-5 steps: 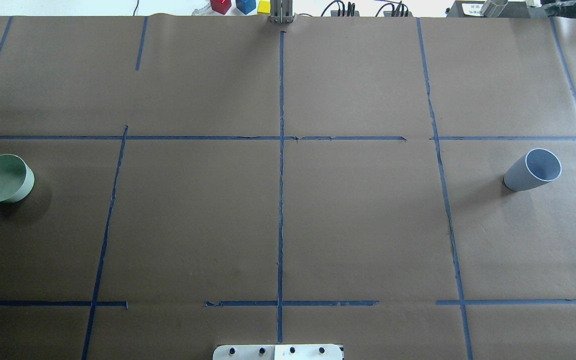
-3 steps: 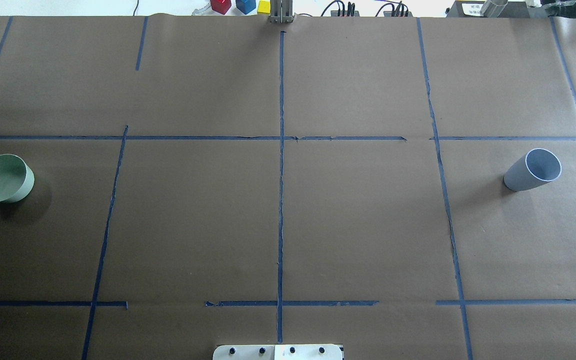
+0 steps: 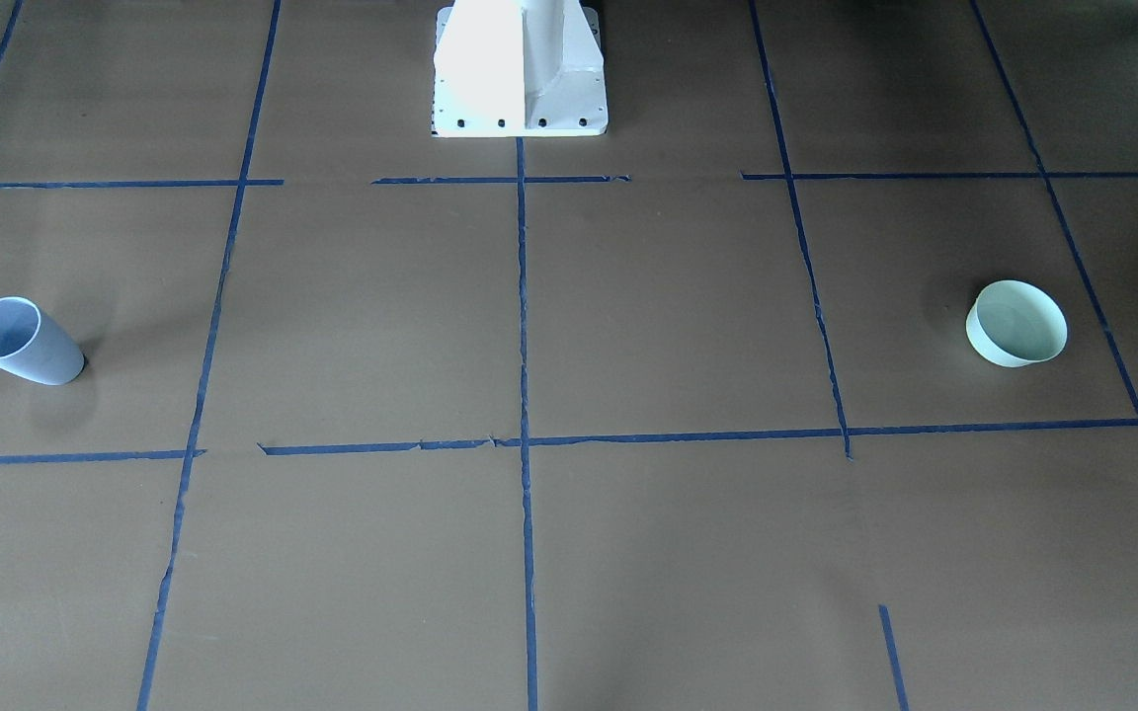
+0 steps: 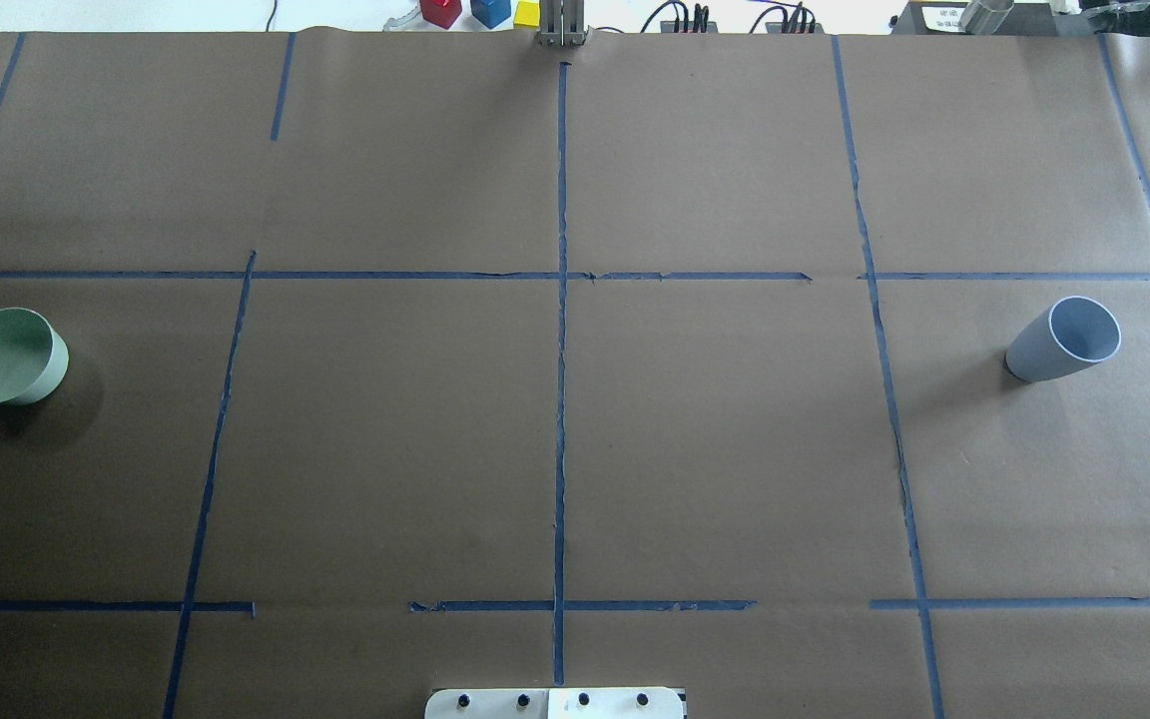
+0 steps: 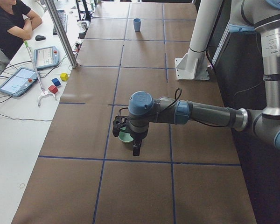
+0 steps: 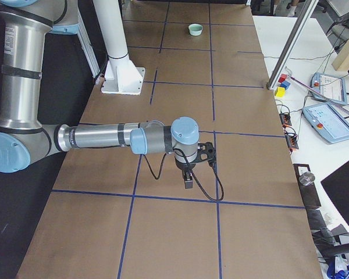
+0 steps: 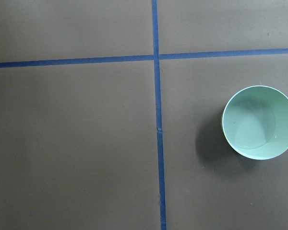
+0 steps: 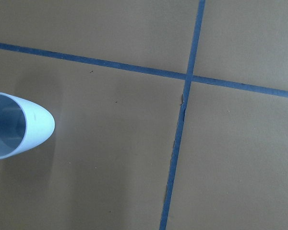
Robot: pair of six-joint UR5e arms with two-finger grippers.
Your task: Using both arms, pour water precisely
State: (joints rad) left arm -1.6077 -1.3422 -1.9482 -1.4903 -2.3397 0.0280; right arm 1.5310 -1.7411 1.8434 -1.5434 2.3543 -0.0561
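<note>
Brown paper [image 4: 385, 449] covers the table [image 4: 735, 150], gridded with blue tape lines [image 4: 561, 399]. Just past the table's far edge, a white bench [image 5: 14, 140] holds red, blue and yellow cubes [image 4: 490, 10], two touchscreen pendants [image 5: 46, 57] and cables [image 4: 677, 14]. A person [image 5: 9, 23] in black sits there.

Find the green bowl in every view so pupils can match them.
Front-facing: green bowl, right side, mid-height.
Overhead: far left edge.
Exterior left: centre, partly hidden by the left arm.
Exterior right: top, far end.
Left wrist: right edge.
Right wrist: not in it.
Shared landmark: the white pedestal, in all four exterior views.
</note>
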